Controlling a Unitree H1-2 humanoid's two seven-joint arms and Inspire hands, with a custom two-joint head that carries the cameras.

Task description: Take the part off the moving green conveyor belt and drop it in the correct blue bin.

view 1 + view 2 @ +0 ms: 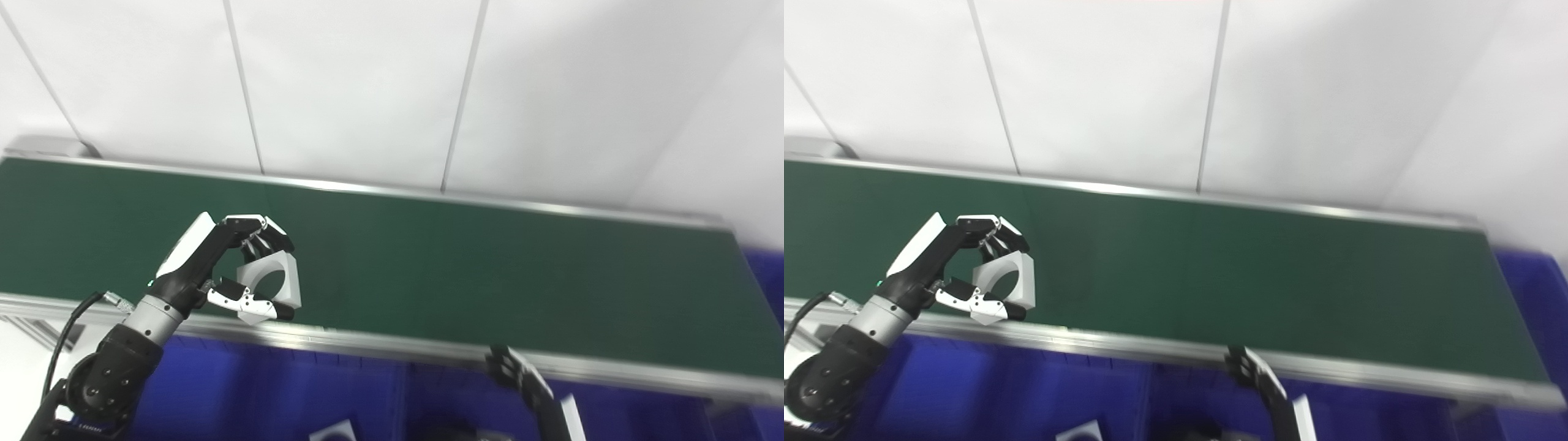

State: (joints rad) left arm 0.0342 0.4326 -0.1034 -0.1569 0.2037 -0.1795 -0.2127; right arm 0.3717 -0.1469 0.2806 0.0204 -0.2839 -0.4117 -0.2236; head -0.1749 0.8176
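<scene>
The left hand (236, 269) is pinching the white square ring-holed part (272, 278) above the green conveyor belt (459, 263) — pick secured; next, carrying it over the blue bin (263, 386) below — the right hand (511, 370) is too blurred to read.

part (272, 278) in left hand (229, 263) over belt (490, 275) near edge; bins (257, 392) before belt; right hand (511, 370) low

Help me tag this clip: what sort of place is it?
Probably a sorting station in a lab or workshop: a green belt with metal rails, blue bins below it, and plain white wall panels behind. The left hand holds a white part.
</scene>
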